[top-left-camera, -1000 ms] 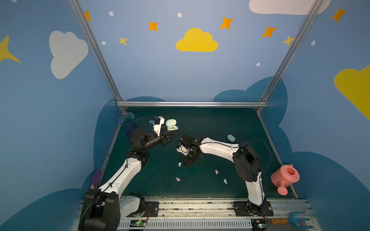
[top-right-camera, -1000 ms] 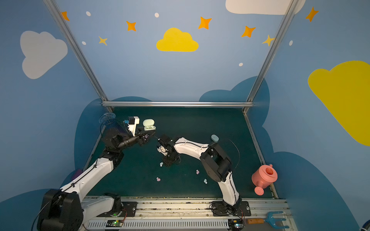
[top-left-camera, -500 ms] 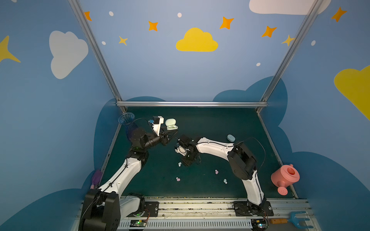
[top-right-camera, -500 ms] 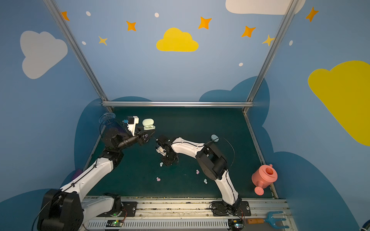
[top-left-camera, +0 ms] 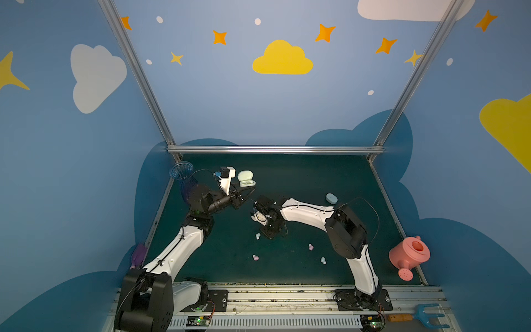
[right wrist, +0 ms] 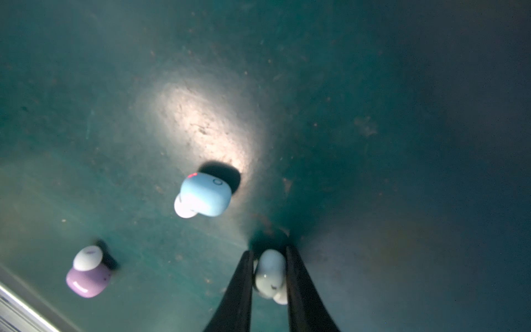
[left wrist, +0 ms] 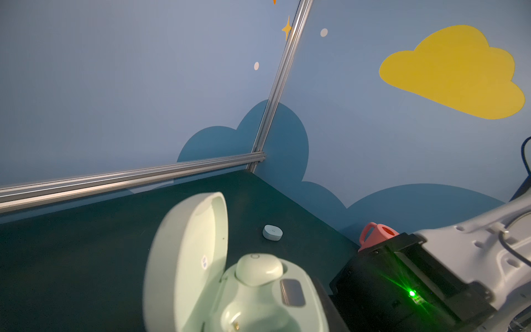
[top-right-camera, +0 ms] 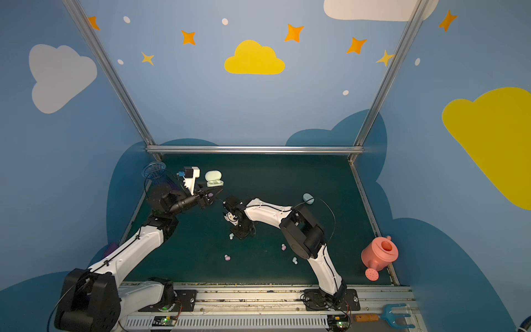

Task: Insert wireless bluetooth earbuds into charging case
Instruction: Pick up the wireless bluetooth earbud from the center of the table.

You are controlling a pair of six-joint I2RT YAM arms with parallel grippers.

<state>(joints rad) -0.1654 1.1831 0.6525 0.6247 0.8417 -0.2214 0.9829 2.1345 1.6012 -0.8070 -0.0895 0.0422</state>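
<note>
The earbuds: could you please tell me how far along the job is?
Done: one seated earbud in the open mint case, apparently held by the left gripper. In hand: the right gripper is closed on a white earbud. Left: seating it in the empty socket, plus four loose earbuds; the blue case is closed.

White links (top-left-camera: 304, 215), black joints (top-left-camera: 346, 230), thin cables (top-left-camera: 359, 198); jaws seemingly black.
</note>
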